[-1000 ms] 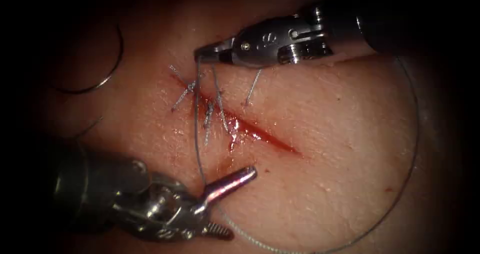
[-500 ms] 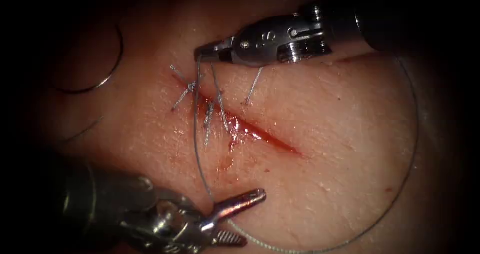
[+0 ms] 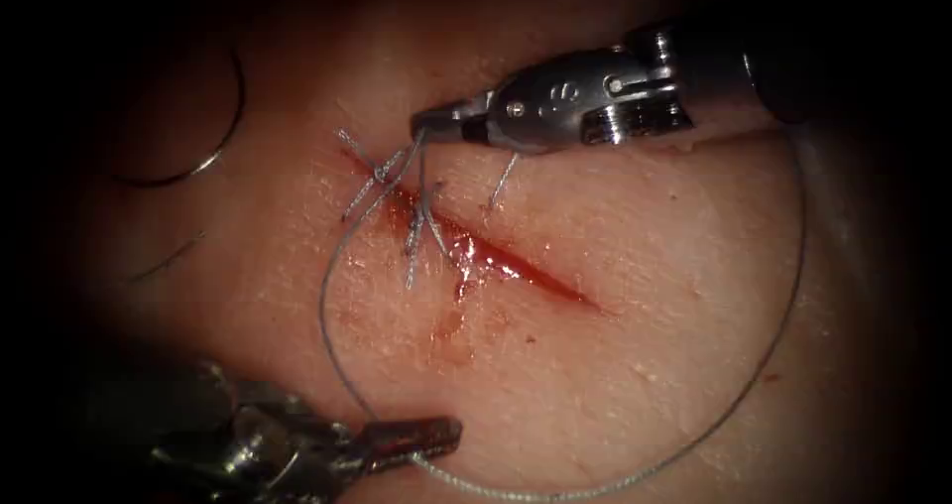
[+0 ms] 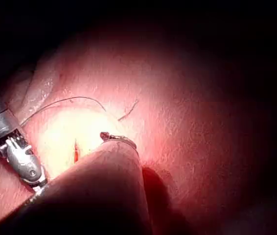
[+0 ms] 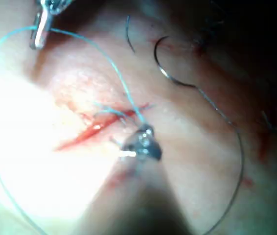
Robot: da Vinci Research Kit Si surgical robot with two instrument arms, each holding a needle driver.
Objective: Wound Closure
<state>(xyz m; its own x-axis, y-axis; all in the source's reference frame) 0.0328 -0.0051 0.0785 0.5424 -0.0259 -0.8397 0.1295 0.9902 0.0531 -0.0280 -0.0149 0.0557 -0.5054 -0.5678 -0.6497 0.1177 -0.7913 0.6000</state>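
The right tool (image 3: pixel 428 124) has its jaws pressed together on the thread (image 3: pixel 327 306) just above the top end of the cut (image 3: pixel 496 261). The left tool (image 3: pixel 441 433) pinches the same thread lower down, left of the cut — the thread bows slack between them. The needle (image 3: pixel 213 132) lies loose on the tissue (image 3: pixel 645 296), far left — not in it.

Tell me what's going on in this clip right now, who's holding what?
Both tools hold the thread, not the needle. The right tool, jaws shut, grips it just above the cut's upper end, near the cut ends of thread. The left tool grips it below the cut, and the strand between them now hangs slack where it ran straight before. The needle lies free on the tissue, left of the cut.
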